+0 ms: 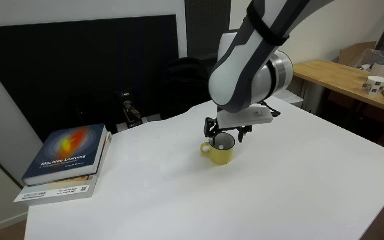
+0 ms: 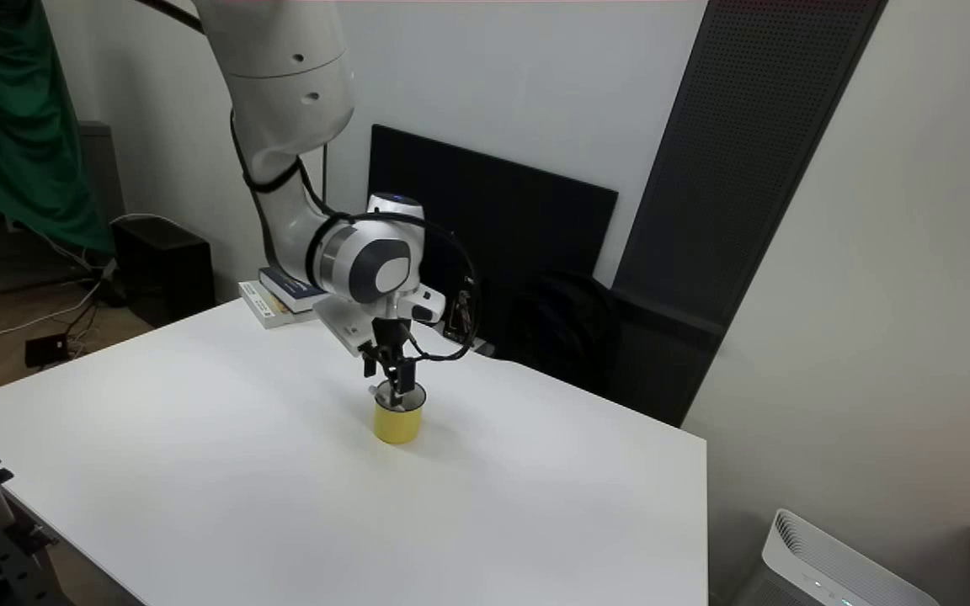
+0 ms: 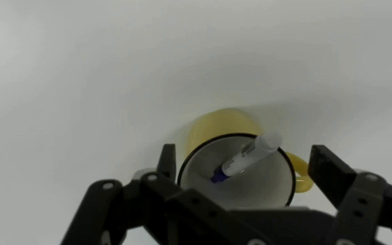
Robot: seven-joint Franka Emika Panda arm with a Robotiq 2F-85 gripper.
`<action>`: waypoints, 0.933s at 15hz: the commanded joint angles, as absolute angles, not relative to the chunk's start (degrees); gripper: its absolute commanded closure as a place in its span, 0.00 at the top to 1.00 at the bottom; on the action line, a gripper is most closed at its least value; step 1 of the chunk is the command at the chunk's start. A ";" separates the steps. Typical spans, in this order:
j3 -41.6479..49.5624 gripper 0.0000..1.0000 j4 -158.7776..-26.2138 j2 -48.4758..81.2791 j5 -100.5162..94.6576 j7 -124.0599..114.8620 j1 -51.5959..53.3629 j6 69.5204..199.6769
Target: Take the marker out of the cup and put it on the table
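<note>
Tool [image 3: 244,160] right up front, jaws wide apart. Marker [image 3: 245,161] shows between them in the wrist view, leaning in the cup [image 3: 221,125] (blue end down, btw).

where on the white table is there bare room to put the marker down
In an exterior view, the table is bare between the book stack and the cup, on the camera's side of the cup, and from the cup toward the wooden desk. It's crowded at the cup: the jaws stand open over its mouth, and the marker leans inside.
</note>
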State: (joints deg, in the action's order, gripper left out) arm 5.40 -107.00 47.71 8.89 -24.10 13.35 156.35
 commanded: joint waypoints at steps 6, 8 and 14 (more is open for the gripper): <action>8.79 1.00 -106.96 49.58 7.48 -27.59 17.46 159.31; 9.45 1.00 -106.98 49.89 7.36 -27.71 18.21 160.04; 10.94 1.00 -106.98 50.27 7.26 -28.04 19.87 161.10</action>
